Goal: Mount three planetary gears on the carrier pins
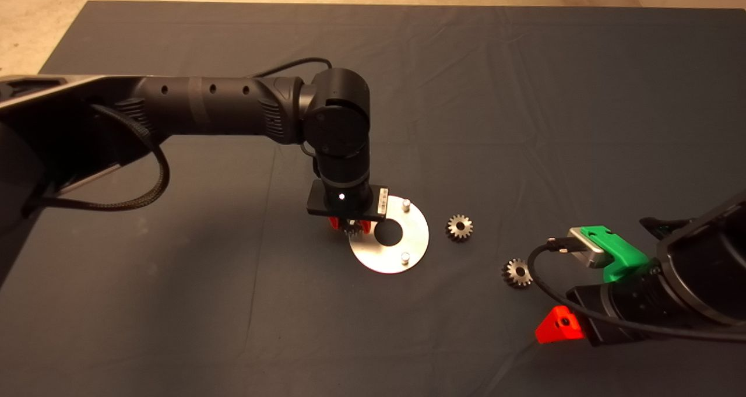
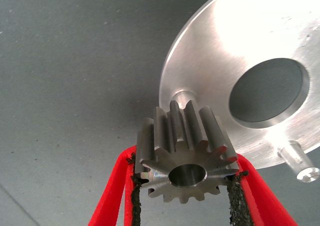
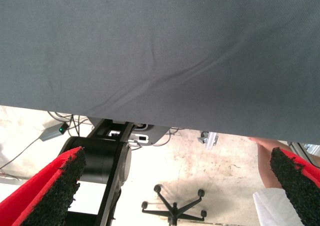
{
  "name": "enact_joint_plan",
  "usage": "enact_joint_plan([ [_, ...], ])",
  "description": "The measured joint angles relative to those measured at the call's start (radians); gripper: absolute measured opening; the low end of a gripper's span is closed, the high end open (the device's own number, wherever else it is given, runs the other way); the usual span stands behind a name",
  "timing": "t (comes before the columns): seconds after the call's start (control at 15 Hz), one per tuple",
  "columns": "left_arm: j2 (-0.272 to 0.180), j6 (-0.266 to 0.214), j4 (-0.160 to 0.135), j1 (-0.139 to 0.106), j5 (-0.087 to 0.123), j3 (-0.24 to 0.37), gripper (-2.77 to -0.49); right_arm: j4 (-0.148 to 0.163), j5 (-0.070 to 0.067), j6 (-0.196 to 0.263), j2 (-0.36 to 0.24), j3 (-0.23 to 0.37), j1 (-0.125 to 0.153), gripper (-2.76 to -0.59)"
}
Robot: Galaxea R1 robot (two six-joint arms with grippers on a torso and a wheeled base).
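lowering well meant the left gripper (image 2: 185,186), fingers pinching one grey toothed gear (image 2: 186,153), should line the gear's round hole up over the nearest carrier pin (image 2: 183,95) on the shiny disc (image 1: 415,241) and keep it level. two more gears (image 1: 459,228) lay on the mat (image 1: 524,94) beside the disc. the right gripper (image 3: 175,186) waited, fingers spread, at the mat's lower right edge.

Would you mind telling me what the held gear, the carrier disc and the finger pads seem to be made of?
Gear: apparently steel, dull grey machined faces.
Carrier disc: likely polished metal, bright glare across it.
Left gripper's pads: probably rubbery foam, black and grainy.
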Motion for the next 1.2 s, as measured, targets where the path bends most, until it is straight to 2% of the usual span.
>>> enact_joint_plan([
  [1.2, 0.017, 0.004, 0.000, 0.000, 0.000, -0.024, -2.39, 0.000, 0.000, 0.000, 0.000, 0.000, 0.000, -0.61],
])
